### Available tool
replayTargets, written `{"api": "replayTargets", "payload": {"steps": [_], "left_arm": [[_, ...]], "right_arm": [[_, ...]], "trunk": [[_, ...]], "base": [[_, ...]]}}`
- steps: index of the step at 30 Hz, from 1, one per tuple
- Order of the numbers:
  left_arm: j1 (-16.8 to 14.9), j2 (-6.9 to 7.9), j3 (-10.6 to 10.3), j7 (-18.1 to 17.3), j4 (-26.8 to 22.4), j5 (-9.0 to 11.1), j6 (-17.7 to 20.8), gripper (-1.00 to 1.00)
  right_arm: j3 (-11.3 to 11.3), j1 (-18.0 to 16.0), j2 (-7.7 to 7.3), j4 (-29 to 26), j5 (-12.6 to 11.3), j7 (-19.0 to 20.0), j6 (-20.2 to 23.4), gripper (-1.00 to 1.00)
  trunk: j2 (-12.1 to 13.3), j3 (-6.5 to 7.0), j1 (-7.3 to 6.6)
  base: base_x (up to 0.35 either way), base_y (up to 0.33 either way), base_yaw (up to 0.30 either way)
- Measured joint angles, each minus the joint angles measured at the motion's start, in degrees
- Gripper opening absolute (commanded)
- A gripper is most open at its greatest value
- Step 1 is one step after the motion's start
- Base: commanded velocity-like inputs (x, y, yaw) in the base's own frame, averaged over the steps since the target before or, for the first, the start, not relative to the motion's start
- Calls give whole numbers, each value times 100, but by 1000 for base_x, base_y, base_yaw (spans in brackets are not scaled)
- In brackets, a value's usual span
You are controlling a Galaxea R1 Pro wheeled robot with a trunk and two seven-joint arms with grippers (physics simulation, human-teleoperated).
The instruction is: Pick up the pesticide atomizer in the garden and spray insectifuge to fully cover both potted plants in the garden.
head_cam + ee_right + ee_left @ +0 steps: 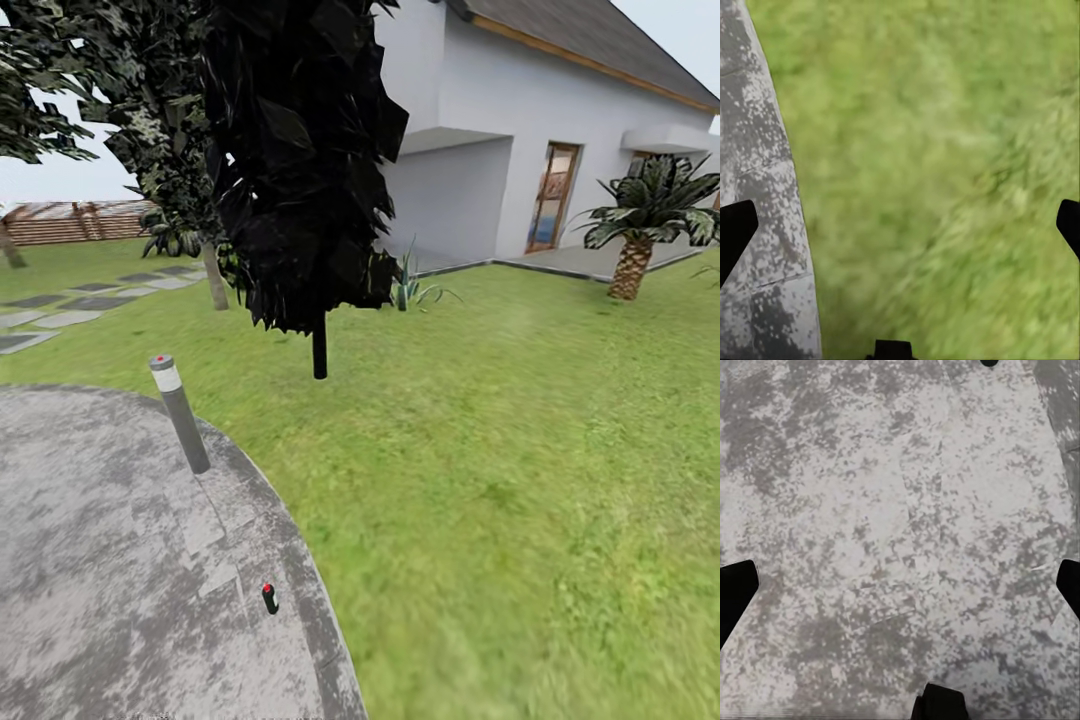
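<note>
Green lawn [520,480] met round grey stone patio [100,560]; both jaws stood wide, empty. Small dark bottle [269,598] risked toppling if bumped.

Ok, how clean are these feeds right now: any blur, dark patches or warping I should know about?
Head view: lawn smears toward the lower right, the near tree renders almost black with no leaf detail, and the bollard lamp leans, so wide-angle distortion. Left wrist view: the stone patio is evenly lit, speckled, fairly sharp. Right wrist view: grass is soft and streaky, patio edge sharper.
</note>
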Motion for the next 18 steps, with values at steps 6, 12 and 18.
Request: {"api": "replayTargets", "payload": {"steps": [6,12,18], "left_arm": [[1,-1,-2,0,9,-1,1,100],[-34,-8,-51,-4,-10,-31,76,100],[-385,-43,-102,-1,-150,-113,236,100]], "right_arm": [[-7,0,0,-1,0,-1,0,100],[-15,0,-5,-32,-6,-2,0,100],[-19,1,-10,-262,-16,-1,1,100]], "trunk": [[-241,-108,132],[-481,-215,264],[-722,-323,395]], "base": [[0,0,278],[0,0,269],[0,0,50]]}}
